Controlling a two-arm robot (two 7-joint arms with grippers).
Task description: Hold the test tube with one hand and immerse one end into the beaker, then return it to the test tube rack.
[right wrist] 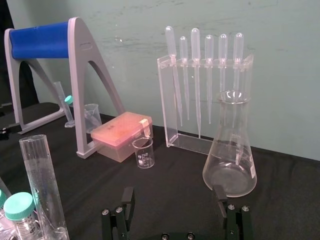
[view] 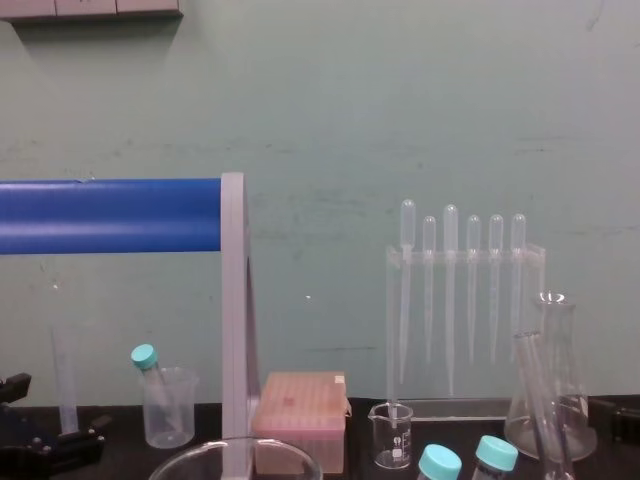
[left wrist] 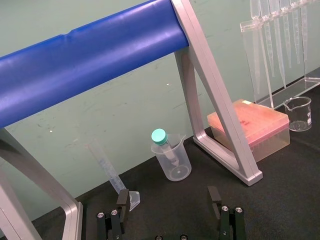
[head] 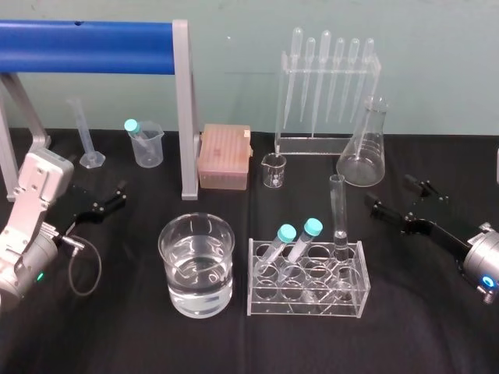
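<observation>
Black cloth is spread over a lab bench set against a pale green wall, where the test tube point(head: 337, 209) is seen standing upright at the right end of the clear test tube rack point(head: 308, 306), its open rim raised well above the two teal-capped tubes point(head: 287, 234) leaning beside it. The right hand point(head: 390, 193), a long black gripper on a silver wrist, is held low over the cloth just to the right of the rack, its jaws spread and nothing gripped; the tube is not yet touched. The left gripper point(head: 100, 202) is parked near the table's left edge, likewise spread and empty. The beaker point(head: 173, 257), partly filled with clear liquid, is placed close to the rack's left side. The tube is judged to be light, rigid, smooth and easily broken, so a measured squeeze is called for: with too little the glass could slip, with too much it could crack. A hold on the bare upper stretch, above the rack and below the flared rim, is thought best, leaving the lower end free to be dipped. A straight upward lift would be needed to clear the rack, and the conical flask point(head: 363, 156) behind should be avoided.
</observation>
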